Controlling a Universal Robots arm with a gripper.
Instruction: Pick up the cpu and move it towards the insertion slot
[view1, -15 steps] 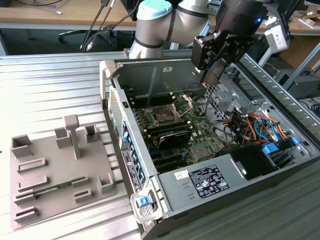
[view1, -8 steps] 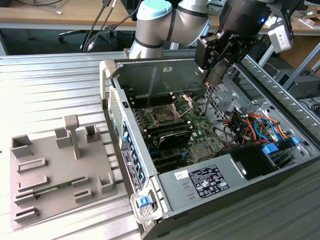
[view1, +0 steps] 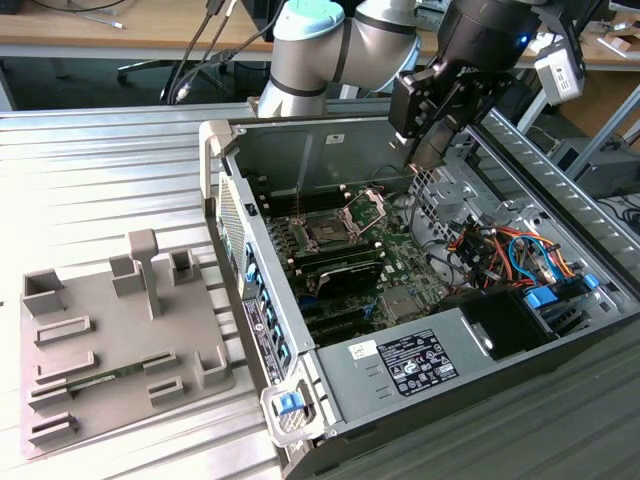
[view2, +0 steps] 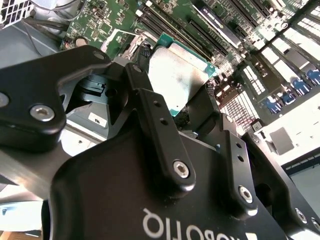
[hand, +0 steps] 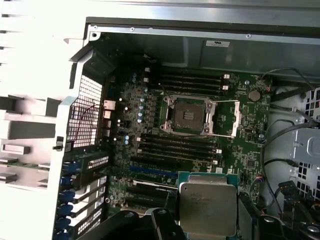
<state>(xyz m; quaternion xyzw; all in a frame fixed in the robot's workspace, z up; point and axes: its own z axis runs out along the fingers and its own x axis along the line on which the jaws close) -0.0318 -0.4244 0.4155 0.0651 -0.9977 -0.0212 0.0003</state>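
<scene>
CPU (hand: 207, 208) is up in the air, pinched by its edges in the gripper (hand: 207, 227), jaws closed on it, pale metal lid facing the first wrist camera. In the second wrist view the chip (view2: 176, 75) sits between the black fingers (view2: 159, 132), its green border peeking out along the far edge, and it looks level in the grasp rather than cocked.

Over in the exterior view the gripper (view1: 432, 135) hangs above the open computer case (view1: 400, 360), and the insertion slot (view1: 328, 232) lies on the motherboard (view1: 395, 262) at about eight o'clock from it, some way off and lower down. Its hinged plate (view1: 368, 207) stands swung open just at the slot's two o'clock.

From the first wrist view the socket (hand: 189, 115) is dead ahead at twelve o'clock of the held chip, dark and bare, with the wire-framed plate (hand: 227, 119) folded out at its three o'clock.

Doing this well, by my reckoning, means travelling flat and slow, keeping the chip's edges square to the silver frame, and staying high enough to clear that raised plate and the cables (view1: 490, 250) on the exterior view's right. A firm edge grip matters; any tilt now would carry into the seating.
</scene>
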